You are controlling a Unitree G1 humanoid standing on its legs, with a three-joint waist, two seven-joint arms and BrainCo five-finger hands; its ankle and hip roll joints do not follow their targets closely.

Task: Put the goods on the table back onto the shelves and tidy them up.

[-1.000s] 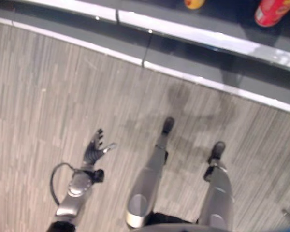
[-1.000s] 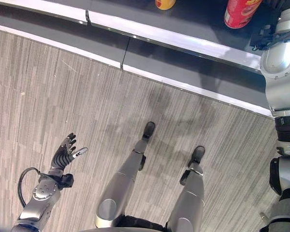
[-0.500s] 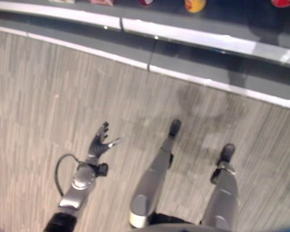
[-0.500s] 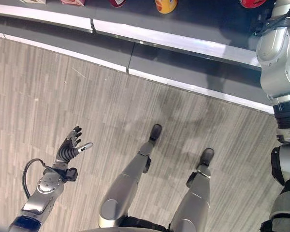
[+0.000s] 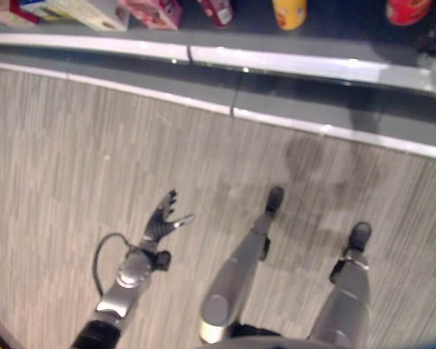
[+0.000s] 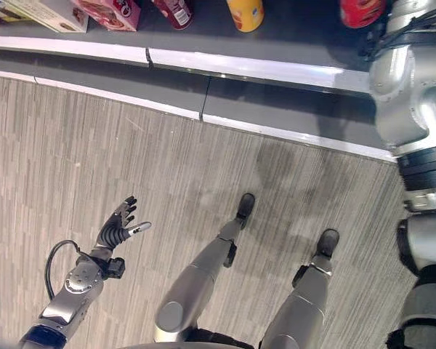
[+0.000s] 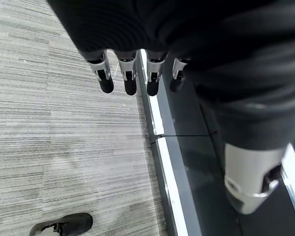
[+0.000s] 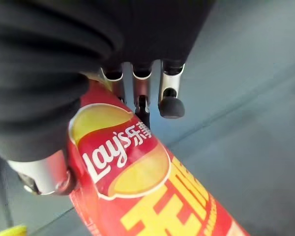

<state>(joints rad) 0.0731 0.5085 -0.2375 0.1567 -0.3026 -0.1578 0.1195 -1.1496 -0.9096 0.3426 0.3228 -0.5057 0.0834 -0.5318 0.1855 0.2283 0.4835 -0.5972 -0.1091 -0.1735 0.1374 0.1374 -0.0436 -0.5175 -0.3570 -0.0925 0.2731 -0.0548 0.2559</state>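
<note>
Overhead, the left hand [image 6: 120, 227] hung open above the wood-grain floor [image 6: 94, 160], fingers straight and spread, holding nothing. The right hand [image 8: 137, 83] was curled round a red chip canister [image 8: 137, 177], its fingers on one side and thumb on the other; the canister ran out of the wrist view's frame. Along the grey shelf [image 6: 291, 43], by its front edge, stood boxes [image 6: 105, 11], a red bottle [image 6: 173, 11], a yellow bottle [image 6: 245, 13] and a red container [image 6: 362, 11], all cut off at the top.
</note>
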